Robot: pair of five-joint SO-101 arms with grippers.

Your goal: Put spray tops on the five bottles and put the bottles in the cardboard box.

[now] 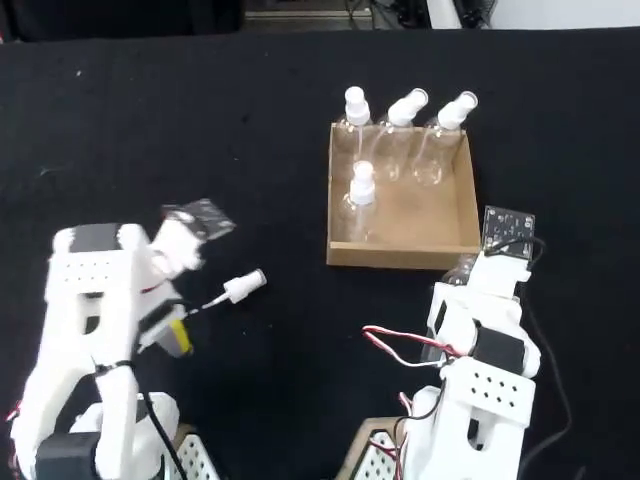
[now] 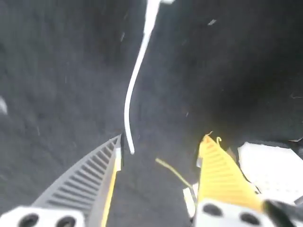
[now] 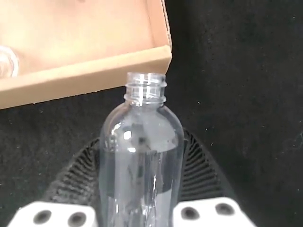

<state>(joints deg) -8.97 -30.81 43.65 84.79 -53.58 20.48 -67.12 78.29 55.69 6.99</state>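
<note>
- The left gripper [image 2: 162,142] hung wide open, low over the black table [image 1: 120,130]. Its two fingers sat either side of the thin dip tube [image 2: 135,80] of the last spray top [image 1: 243,285].
- The tube's end seemed to lie just beside the grey finger, though blur made contact hard to judge.
- To make this pick well, I judged the fingers should close on the top's white head, since the tube would likely bend and slip.
- The right gripper [image 3: 142,156] was clamped round the uncapped bottle [image 3: 144,94], whose open neck sat just beside the near wall of the cardboard box [image 1: 400,257]. That bottle needed holding steady for the tube to go in.
- The left arm was folded with its wrist tipped down at the table; the right arm reached toward the box corner.
- Four capped bottles [image 1: 360,195] lay in the box, three against the far wall.
</note>
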